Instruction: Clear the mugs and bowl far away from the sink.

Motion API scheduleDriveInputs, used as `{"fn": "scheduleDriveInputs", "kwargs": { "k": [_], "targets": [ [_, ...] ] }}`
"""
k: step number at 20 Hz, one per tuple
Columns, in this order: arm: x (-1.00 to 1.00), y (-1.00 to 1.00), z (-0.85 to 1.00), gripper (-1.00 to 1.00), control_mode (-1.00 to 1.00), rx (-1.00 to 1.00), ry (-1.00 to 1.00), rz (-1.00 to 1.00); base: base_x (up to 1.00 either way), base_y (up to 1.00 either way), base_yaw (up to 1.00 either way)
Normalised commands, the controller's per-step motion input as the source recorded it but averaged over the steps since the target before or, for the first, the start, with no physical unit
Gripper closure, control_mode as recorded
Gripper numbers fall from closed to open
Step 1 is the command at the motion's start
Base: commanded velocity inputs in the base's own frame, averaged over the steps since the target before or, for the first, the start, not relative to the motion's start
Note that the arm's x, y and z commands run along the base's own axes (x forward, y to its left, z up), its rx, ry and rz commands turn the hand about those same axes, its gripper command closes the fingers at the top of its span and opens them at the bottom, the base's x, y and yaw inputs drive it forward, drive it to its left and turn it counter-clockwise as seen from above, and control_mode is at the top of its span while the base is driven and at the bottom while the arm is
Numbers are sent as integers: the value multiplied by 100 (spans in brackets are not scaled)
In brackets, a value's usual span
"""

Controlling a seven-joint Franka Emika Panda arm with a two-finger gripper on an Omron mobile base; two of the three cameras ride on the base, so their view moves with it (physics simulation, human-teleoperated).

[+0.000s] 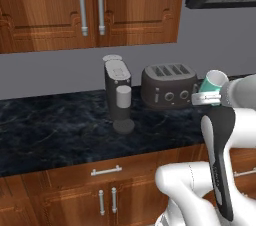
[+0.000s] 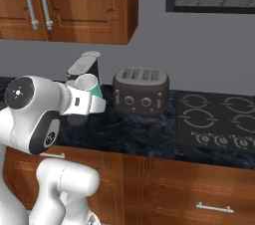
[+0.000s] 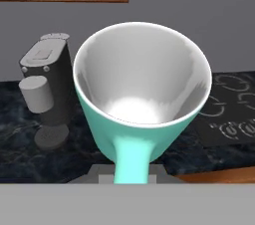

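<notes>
While my end effector (image 1: 206, 98) is clamped on the teal mug (image 1: 214, 83) by its handle, mug sits tilted in the air above the tabletop (image 1: 55, 130), just beside the toaster (image 1: 169, 85). Risk, imo: thin handle grip could slip or let the mug swing on a fast move; wide swing could clip toaster or coffee machine (image 1: 118, 94). Surface is dark marble w/ stovetop (image 2: 219, 119) to the right; wood cabinets (image 1: 90, 5) above, grey wall behind.

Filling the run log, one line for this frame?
pincer: shut on teal mug | mug: held above counter, tilted | nearby: toaster, coffee maker
</notes>
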Motion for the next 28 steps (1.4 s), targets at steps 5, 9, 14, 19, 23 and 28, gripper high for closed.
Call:
{"fn": "scheduleDriveInputs", "kwargs": {
  "k": [5,9,14,19,23,28],
  "targets": [
    [0,0,-1,100,-100,1,0,1,0,0,1],
    [-8,0,-11,100,-100,0,7,14,0,0,0],
    [3,0,-31,100,-100,0,19,11,0,0,0],
    [15,0,-38,100,-100,0,15,1,0,0,0],
    [22,0,-36,100,-100,0,7,0,0,0,0],
    [19,0,-41,100,-100,9,-2,4,0,0,0]
  ]
}}
